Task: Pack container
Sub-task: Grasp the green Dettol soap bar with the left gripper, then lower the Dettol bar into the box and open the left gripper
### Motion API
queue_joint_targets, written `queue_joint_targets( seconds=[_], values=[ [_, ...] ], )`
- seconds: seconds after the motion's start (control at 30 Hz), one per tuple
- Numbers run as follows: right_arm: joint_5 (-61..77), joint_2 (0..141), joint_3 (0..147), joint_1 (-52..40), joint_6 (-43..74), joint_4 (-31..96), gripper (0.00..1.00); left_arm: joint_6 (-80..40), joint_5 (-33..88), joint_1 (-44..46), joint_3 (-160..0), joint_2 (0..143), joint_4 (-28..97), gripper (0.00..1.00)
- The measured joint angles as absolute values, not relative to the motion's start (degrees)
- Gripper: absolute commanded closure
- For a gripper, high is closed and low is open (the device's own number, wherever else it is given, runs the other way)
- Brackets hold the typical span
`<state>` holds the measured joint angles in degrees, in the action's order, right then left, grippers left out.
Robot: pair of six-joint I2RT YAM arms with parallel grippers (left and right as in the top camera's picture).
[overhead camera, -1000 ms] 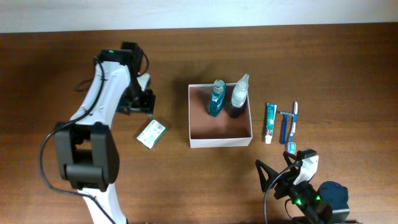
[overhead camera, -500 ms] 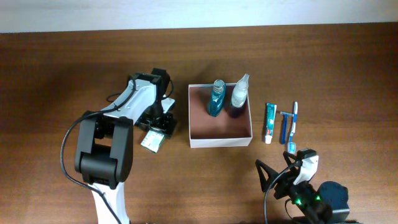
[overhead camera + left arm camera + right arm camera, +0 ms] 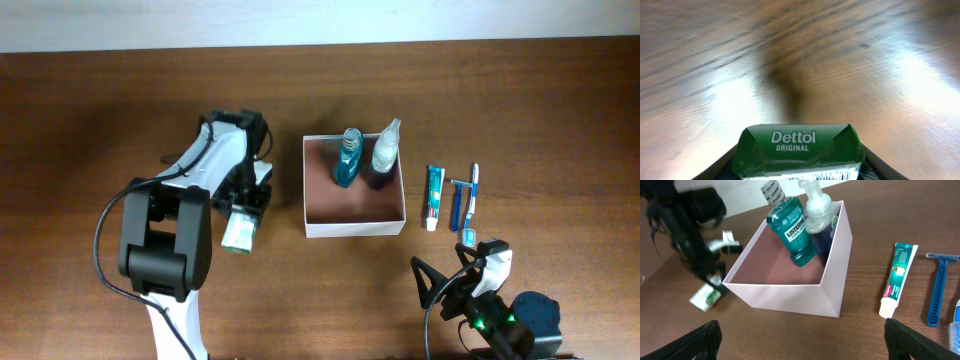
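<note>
Square, shallow white cardboard container [image 3: 355, 226] is sitting mid-table, lidless, its reddish-brown floor showing. A teal mouthwash bottle [image 3: 348, 160] and a clear pump bottle [image 3: 384, 150] are standing by its far wall; the near half is lying bare. Left gripper [image 3: 246, 207], just left of it, is clamping a small green-white soap box [image 3: 800, 147]. Right gripper [image 3: 801, 339] is hanging near-right, fingers wide apart.

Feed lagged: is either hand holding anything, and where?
Left hand grips the soap box by its two sides, near one end. Right hand holds nothing.
</note>
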<state>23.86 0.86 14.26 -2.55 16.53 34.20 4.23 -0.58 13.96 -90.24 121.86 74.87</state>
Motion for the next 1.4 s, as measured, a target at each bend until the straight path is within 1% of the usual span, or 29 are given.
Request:
queue_joint_targets(
  seconds=[0.13,0.2,0.23,0.33,0.47,0.6,0.63,0.67,0.8,0.9,0.93,1.0,1.2,1.4],
  values=[
    [23.86,0.89,14.26,-2.55,16.58,34.28,0.01,3.84,-0.36,13.98,-109.95,121.95,85.27,0.56],
    [23.86,1.02,14.26,-2.55,16.53,34.26,0.01,3.81,0.60,14.09,-120.25,121.95,90.52,0.54],
    [23.86,1.02,14.26,-2.55,16.56,34.17,0.01,3.81,1.15,14.17,-122.34,121.93,90.78,0.51],
    [23.86,1.02,14.26,-2.55,16.51,34.22,0.01,2.98,6.09,15.51,-130.21,121.58,88.99,0.50],
    [23.86,1.02,14.26,-2.55,16.56,34.22,0.01,-1.06,9.54,19.20,-130.85,121.34,86.37,0.50],
    [23.86,1.02,14.26,-2.55,16.56,34.22,0.01,-5.85,10.79,24.56,-127.15,121.43,81.95,0.49],
    [23.86,1.02,14.26,-2.55,16.56,34.22,0.01,-6.70,10.74,25.65,-126.23,121.51,80.77,0.48],
    [23.86,1.02,14.26,-2.55,16.53,34.22,0.01,-8.36,9.85,27.35,-124.36,121.51,77.80,0.45],
    [23.86,1.02,14.26,-2.55,16.56,34.22,0.01,-11.35,6.13,30.55,-121.01,121.75,74.04,0.44],
    [23.86,1.02,14.26,-2.55,16.51,34.22,0.02,-12.58,3.73,30.79,-118.96,121.75,71.50,0.36],
    [23.86,1.02,14.26,-2.55,16.58,34.22,0.01,-12.88,3.25,30.72,-118.43,121.75,70.67,0.30],
    [23.86,1.02,14.26,-2.55,16.53,34.22,0.01,-13.30,1.87,30.57,-117.56,121.75,69.10,0.01],
    [23.86,1.02,14.26,-2.55,16.56,34.22,0.01,-13.41,0.62,29.56,-118.30,121.75,70.48,0.01],
    [23.86,1.02,14.26,-2.55,16.53,34.22,0.01,-13.30,0.43,24.88,-129.86,121.89,81.87,0.01]
  ],
)
